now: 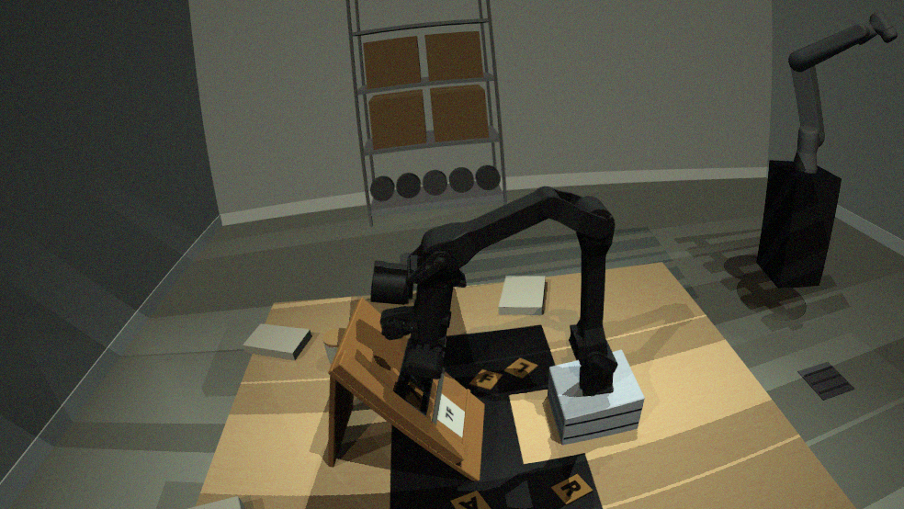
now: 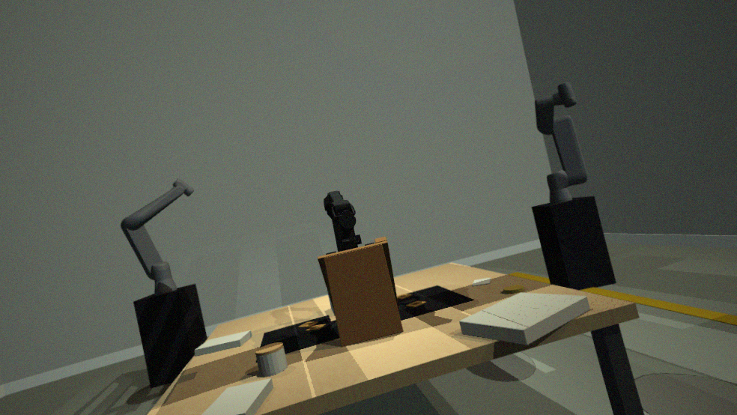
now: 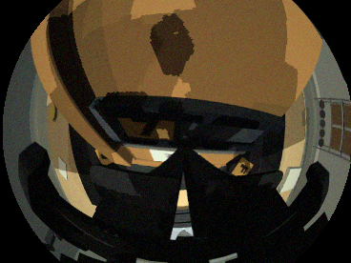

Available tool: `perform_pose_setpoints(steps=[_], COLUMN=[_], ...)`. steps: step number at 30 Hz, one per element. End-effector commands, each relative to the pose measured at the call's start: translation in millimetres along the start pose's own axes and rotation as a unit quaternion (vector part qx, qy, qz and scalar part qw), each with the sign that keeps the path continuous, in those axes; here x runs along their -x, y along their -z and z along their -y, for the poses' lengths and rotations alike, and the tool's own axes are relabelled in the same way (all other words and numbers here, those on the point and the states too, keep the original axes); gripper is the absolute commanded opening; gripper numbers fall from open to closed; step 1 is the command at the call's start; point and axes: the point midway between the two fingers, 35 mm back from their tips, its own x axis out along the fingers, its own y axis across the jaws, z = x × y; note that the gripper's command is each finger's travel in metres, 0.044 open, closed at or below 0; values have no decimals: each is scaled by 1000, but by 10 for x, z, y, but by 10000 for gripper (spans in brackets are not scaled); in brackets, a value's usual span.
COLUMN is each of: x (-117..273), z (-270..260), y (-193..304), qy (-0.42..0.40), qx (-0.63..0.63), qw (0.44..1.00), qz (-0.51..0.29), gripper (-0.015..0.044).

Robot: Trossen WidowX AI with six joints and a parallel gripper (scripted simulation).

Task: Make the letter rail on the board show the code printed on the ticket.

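The tilted wooden board (image 1: 371,328) (image 2: 363,296) (image 3: 234,52) carries the dark letter rail (image 3: 200,104) and a white ticket (image 1: 450,413) (image 3: 159,154) reading 7F. One wooden tile (image 3: 131,129) with a dark stroke, looking like the 7, sits in the rail's left part in the wrist view; the space to its right looks dark. My gripper (image 1: 418,380) (image 3: 183,151) is shut and empty, its tips close at the rail; contact cannot be told. Off the board lie an F tile (image 1: 485,378) (image 3: 242,167), an L-like tile (image 1: 521,367), an R tile (image 1: 571,488) and an A tile (image 1: 469,501).
Black mats (image 1: 499,341) lie under the loose tiles. The arm stands on a grey box (image 1: 597,407). Pale blocks (image 1: 522,292) (image 1: 276,340) (image 2: 526,315) lie near the counter edges. A round canister (image 2: 271,359) stands behind the board, and a yellow disc (image 2: 513,289) lies farther off.
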Motion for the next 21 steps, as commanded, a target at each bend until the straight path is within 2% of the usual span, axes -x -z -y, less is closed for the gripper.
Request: perform_pose_setpoints(steps=[1, 21], x=[-22, -95], z=[-11, -21], y=[-20, -87], qy=[-2, -2], qx=[2, 2], qw=[1000, 1000], qz=[0, 0], gripper=[0, 0])
